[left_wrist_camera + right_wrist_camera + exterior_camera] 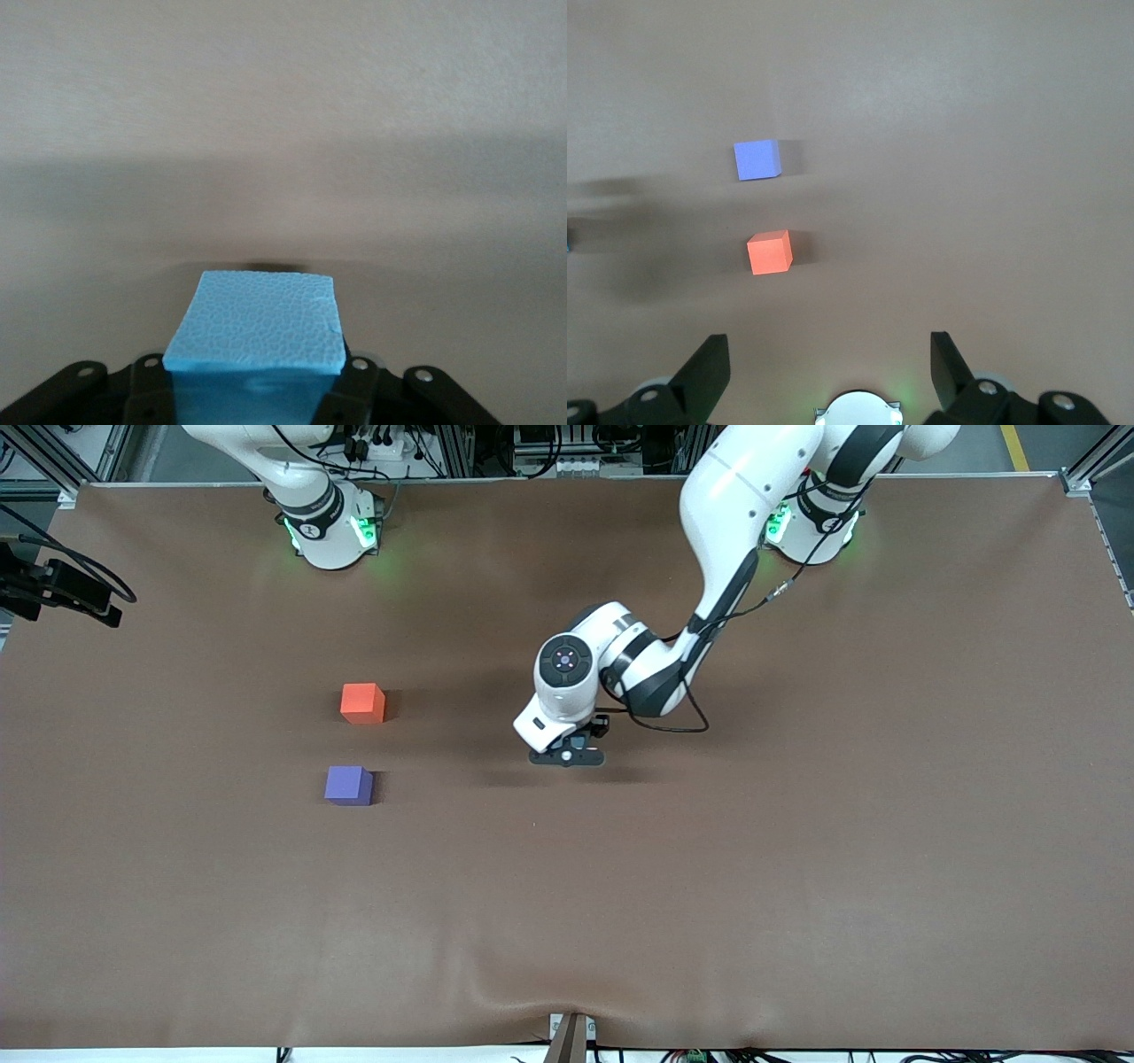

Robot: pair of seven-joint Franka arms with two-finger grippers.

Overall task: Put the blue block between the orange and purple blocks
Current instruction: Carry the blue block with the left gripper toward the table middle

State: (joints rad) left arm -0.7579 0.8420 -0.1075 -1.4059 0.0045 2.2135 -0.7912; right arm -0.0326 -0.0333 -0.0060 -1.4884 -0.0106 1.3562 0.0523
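Blue block is clamped in the left gripper, one black finger pressed on each side, jaws closed to the cube's width. It's a cube, so no long axis to speak of; it sits level in the grip, textured top face up, edges roughly square to the fingers. In the front view the wrist hides the block completely.

Landmark: orange block. The left gripper hangs low over bare table, well apart from the orange block toward the left arm's end, casting a shadow on the mat just under it.

Purple block sits near the orange block, closer to the front camera, with a clear strip of mat between the two. Both rest flat, sides roughly parallel to each other.

Right gripper is up high near its arm's base, waiting, fingers spread wide with nothing between them. Its wrist camera looks down on the orange block and the purple block.
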